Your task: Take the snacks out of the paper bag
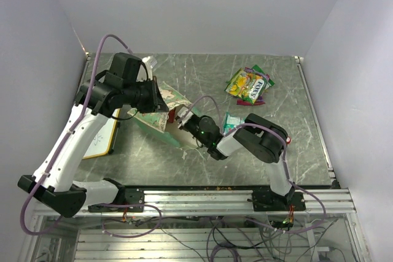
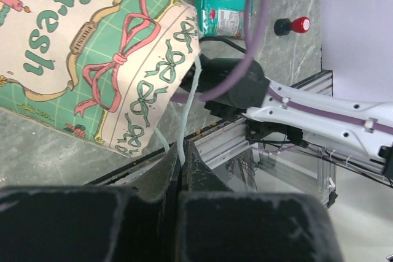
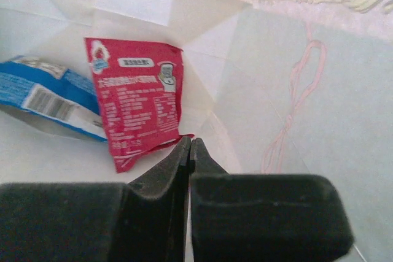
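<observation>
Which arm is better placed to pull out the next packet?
Right: the right fingers are inside the paper bag, closed and empty near the red packet; left fingers pinch the string handle.

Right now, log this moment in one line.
left gripper: shut on string handle | right gripper: in paper bag, shut, empty, near red packet | blue packet beside it

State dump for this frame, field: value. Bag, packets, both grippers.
paper bag: mouth toward right arm
left gripper: shut on string handle
right gripper: inside bag, shut, empty
in bag: red packet, blue packet
out of bag: yellow-green and pink-purple packets, teal packet
</observation>
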Controlling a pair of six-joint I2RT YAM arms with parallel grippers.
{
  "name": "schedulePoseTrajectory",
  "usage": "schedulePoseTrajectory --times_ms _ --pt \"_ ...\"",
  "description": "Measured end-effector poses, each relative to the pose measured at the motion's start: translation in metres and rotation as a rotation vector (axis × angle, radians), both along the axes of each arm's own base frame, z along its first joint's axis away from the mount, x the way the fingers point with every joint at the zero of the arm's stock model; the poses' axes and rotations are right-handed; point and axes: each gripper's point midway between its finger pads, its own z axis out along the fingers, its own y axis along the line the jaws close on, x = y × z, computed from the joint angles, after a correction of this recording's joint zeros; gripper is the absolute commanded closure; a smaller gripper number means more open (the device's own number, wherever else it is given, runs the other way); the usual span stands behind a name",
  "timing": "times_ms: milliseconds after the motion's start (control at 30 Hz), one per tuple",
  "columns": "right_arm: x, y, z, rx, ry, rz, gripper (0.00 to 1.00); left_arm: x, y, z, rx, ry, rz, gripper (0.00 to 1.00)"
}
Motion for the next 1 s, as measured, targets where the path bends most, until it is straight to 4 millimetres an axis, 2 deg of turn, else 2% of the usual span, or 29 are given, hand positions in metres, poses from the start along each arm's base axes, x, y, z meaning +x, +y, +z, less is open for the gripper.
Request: schedulePoseTrajectory --times_ms 133,300,433,633,867,1000 --pt "-0.016 -0.002 0.009 0.028 -0.002 0.063 1.0 -0.001 0.007 -0.004 0.007 0.004 0.02 0.93" --pt "-0.032 -0.001 0.003 0.025 0.018 0.129 0.98 0.0 0.008 -0.006 0.006 0.004 0.024 0.93" --pt "-0.046 0.01 0.011 0.04 0.013 0.204 0.71 0.0 0.005 -0.012 -0.003 0.011 0.015 0.93" --pt "-0.063 0.031 0.019 0.0 -0.028 0.327 0.55 -0.002 -0.008 -0.008 -0.077 -0.007 -0.044 0.93" --pt "-0.051 0.061 0.041 -0.051 -0.126 0.381 0.42 -0.007 -0.026 0.014 -0.191 -0.058 -0.143 0.93" --pt "-0.037 0.078 0.025 -0.069 -0.132 0.377 0.33 -0.009 -0.034 0.022 -0.241 -0.071 -0.191 0.93"
